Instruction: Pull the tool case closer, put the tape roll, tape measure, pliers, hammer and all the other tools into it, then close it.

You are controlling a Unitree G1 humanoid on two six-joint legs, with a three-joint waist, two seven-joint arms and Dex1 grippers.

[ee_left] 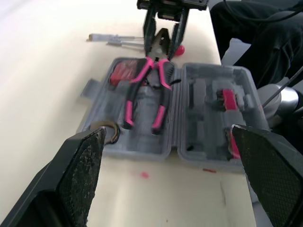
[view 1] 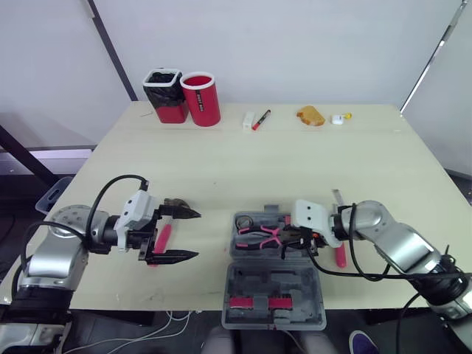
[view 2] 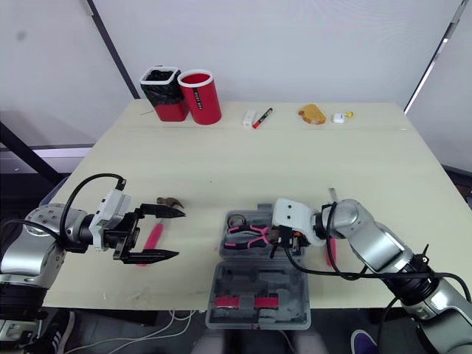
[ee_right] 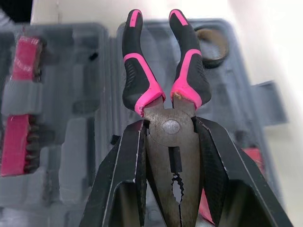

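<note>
We found the grey tool case (view 1: 273, 280) lying open at the near edge of the table (view 1: 221, 162), its lid half towards the robot and its tray half beyond it. The right gripper (ee_right: 170, 127) was clamped on the metal head of the pliers (view 1: 258, 234), one black finger on each side of the pivot. The pink and black handles pointed to the robot's left across the tray half. We could not tell whether the pliers were resting on the tray or held just above it.

The tape roll (ee_right: 215, 57) sat in the tray's far left corner, beyond the handle tips. A red object (ee_left: 124, 73) lay in the tray under the pliers, but we could not make out what it was. A pink bit rack (view 1: 256, 302) was set in the lid half.

The left gripper (view 1: 193, 234) was released, its two fingers spread wide and holding nothing, to the left of the case and apart from it. The hammer (view 1: 162, 237) lay on the table just beside those fingers, head away from the robot and pink handle towards it. A pink-handled screwdriver (view 1: 340, 254) lay on the table just right of the case, by the right arm.

At the far edge stood a black cup (view 1: 164, 92) and a red cup (view 1: 200, 99), touching, with a red marker (view 1: 261, 119) to their right
</note>
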